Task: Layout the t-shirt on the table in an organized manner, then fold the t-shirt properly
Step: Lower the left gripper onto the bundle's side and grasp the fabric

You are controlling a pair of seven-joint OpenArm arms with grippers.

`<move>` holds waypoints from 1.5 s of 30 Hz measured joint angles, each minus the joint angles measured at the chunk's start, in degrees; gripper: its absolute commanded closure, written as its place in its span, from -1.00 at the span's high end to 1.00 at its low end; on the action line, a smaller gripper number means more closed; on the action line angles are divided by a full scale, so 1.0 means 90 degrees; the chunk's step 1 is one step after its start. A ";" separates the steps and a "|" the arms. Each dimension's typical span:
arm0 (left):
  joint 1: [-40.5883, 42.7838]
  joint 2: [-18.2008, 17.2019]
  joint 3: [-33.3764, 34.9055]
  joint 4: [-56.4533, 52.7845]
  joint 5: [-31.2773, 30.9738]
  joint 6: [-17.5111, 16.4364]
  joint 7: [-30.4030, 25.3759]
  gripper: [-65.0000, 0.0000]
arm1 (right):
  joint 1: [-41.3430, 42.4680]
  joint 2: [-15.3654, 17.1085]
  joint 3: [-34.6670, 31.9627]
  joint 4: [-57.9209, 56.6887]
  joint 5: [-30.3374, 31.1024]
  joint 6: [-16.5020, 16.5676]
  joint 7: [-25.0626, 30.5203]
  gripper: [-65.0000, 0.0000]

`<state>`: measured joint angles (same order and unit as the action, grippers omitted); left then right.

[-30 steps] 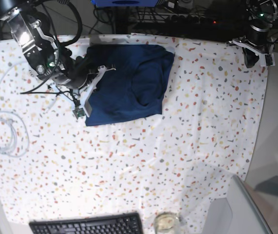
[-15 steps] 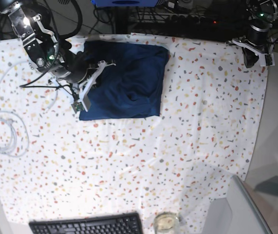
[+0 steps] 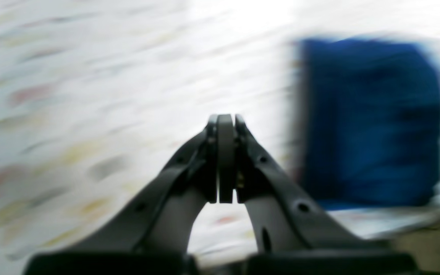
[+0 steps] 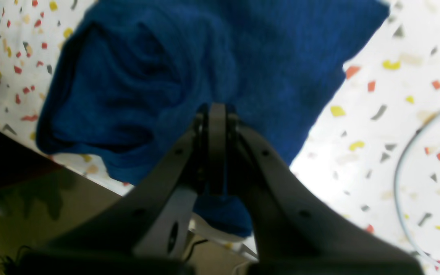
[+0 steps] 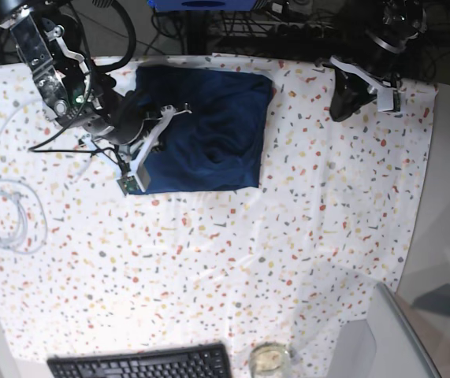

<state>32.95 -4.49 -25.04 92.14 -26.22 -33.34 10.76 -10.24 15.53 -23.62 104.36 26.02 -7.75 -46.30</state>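
While the t-shirt (image 5: 209, 130) lay as a compact navy bunch at about eleven o'clock on the speckled counter (image 5: 303, 236), the folding appeared far from done, and a rumpled ridge near its middle suggested it had yet to be laid out flat. The right pincer (image 4: 217, 114), pressed together, sat at the shirt's nine o'clock edge; whether it pinched cloth could not be told. The left pincer (image 3: 225, 122), likewise pressed together and empty, hung over bare cloth at one o'clock, well apart from the garment. A coiled white cable (image 5: 4, 213) lay at nine o'clock, with a keyboard (image 5: 142, 364) and a small glass (image 5: 269, 358) at six, none blocking the work.
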 measured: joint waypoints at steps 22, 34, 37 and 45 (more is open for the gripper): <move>-0.1353 0.0041 0.0840 -0.1214 -0.1433 -0.0656 0.2174 0.83 | -0.0087 0.0109 0.0000 0.0000 -0.0036 0.0002 0.0000 -0.98; -0.2215 0.0034 0.1666 -0.2577 -0.1530 -0.0682 0.2023 0.82 | -0.0160 0.0109 0.0000 0.0000 -0.0039 0.0002 -0.0010 -0.98; -0.2249 0.0034 0.1717 -0.2713 -0.1600 -0.0687 0.1967 0.75 | -0.0160 0.0107 0.0000 0.0000 -0.0039 0.0000 0.0000 -0.98; -0.2572 -0.0015 0.1722 -0.3167 -0.0906 -0.0687 0.2050 -0.80 | -0.0381 0.0090 0.0874 0.0000 -0.0019 0.0002 0.0019 -0.98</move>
<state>9.80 -4.62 -9.54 63.64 -34.37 -39.53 29.21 -13.67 16.34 -15.75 104.36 25.85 -7.73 -46.13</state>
